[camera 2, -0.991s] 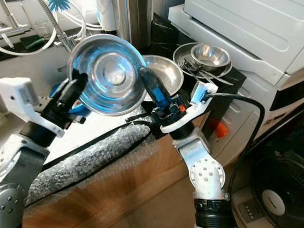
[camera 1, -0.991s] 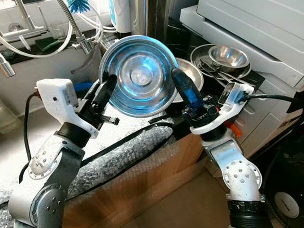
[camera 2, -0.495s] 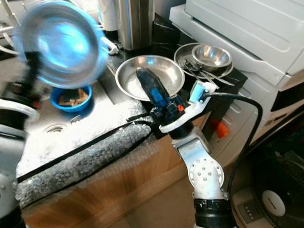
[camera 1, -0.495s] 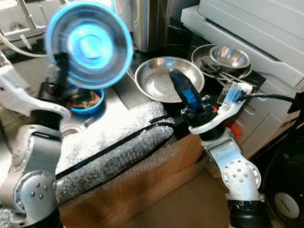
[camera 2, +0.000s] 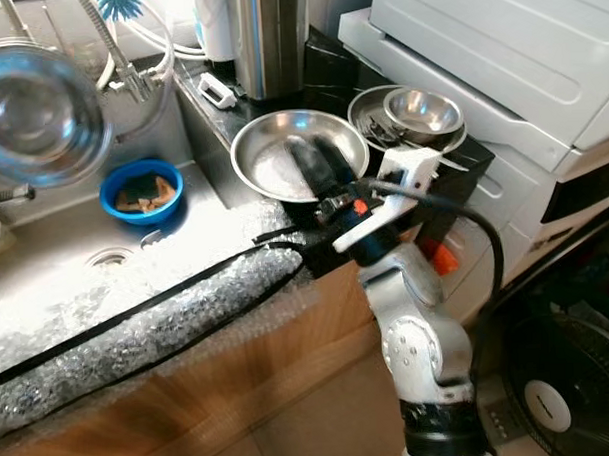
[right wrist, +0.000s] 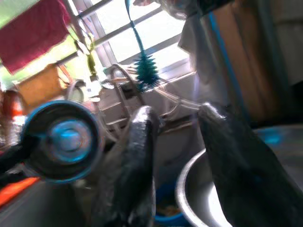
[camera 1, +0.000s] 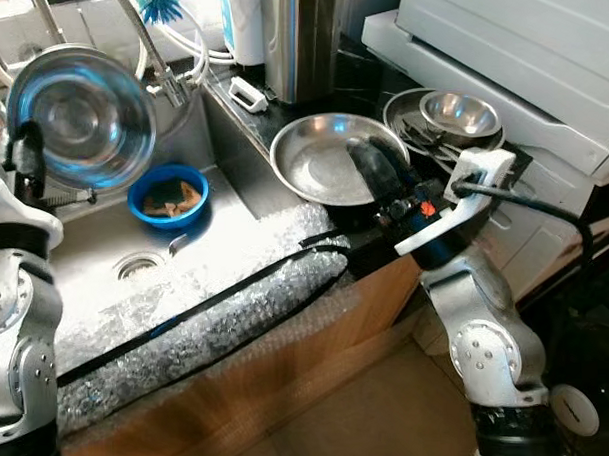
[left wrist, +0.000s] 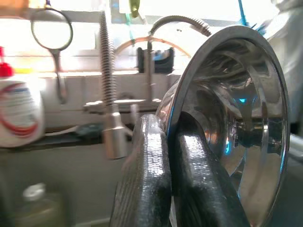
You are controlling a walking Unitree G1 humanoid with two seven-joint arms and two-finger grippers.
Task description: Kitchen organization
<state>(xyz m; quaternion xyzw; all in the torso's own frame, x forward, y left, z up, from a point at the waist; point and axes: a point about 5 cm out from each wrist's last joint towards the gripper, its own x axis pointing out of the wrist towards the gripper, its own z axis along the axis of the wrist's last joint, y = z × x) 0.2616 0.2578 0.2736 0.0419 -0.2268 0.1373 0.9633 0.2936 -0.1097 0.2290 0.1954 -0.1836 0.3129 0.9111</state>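
While the arms stand apart:
Left gripper (left wrist: 168,179): clamped on steel bowl's (camera 1: 78,116) rim, above sink (camera 1: 106,285).
Right gripper (camera 1: 380,165): fingers apart, over wide pan (camera 1: 317,162).

No readable text, labels (all blurred)

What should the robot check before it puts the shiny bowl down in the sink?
1. Left pincer pinching the steel bowl's rim: ok.
2. Bowl held above the sink: ok.
3. Blue bowl sits below, could be hit: not ok.
4. Faucet hose close beside the bowl: not ok.
5. Right pincer open over the wide pan, out of the way: ok.
6. Drain uncovered: ok.
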